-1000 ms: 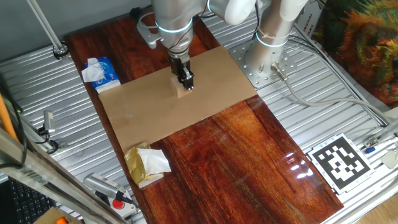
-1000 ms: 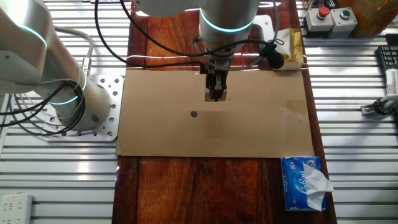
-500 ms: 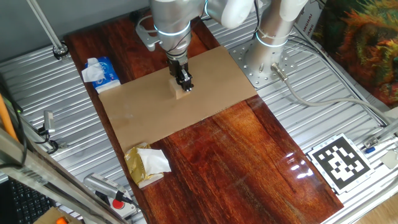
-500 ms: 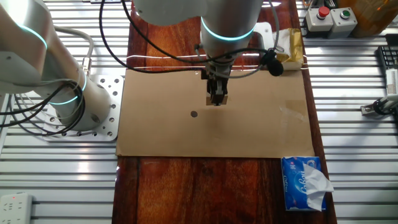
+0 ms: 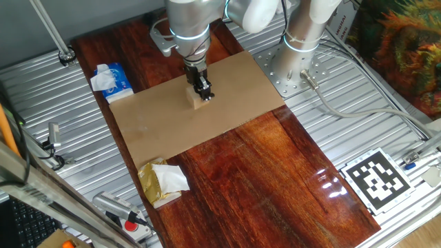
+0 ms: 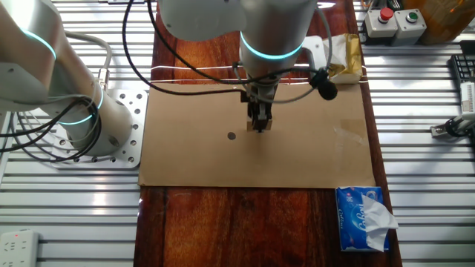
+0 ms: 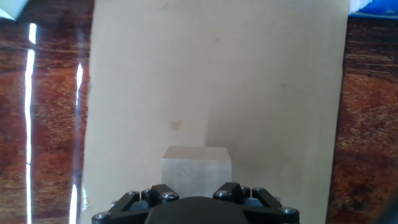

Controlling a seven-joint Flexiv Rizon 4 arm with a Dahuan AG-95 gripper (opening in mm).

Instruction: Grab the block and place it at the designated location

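The block [image 5: 198, 100] is a small pale wooden cube held just over the tan cardboard [image 5: 158, 127]. My gripper [image 5: 203, 94] points straight down and is shut on the block [image 6: 265, 124]. In the hand view the block [image 7: 196, 171] fills the bottom centre, between the finger bases. The designated location, a tiny black dot [image 6: 231, 136], lies on the cardboard [image 6: 319, 159] a short way left of my gripper [image 6: 260, 124] in the other fixed view. The dot does not show in the hand view.
A blue-and-white tissue pack [image 5: 110, 79] sits by one corner of the cardboard. A crumpled gold-and-white wrapper [image 5: 162, 180] lies on the dark wooden table [image 5: 269, 186]. The arm's base plate [image 6: 122, 126] borders the cardboard. A black-and-white tag [image 5: 376, 179] is at the right in one fixed view.
My gripper, carrying the block, has slid a little across the cardboard: leftward in one fixed view, toward the near edge in the other. Nothing else has moved.
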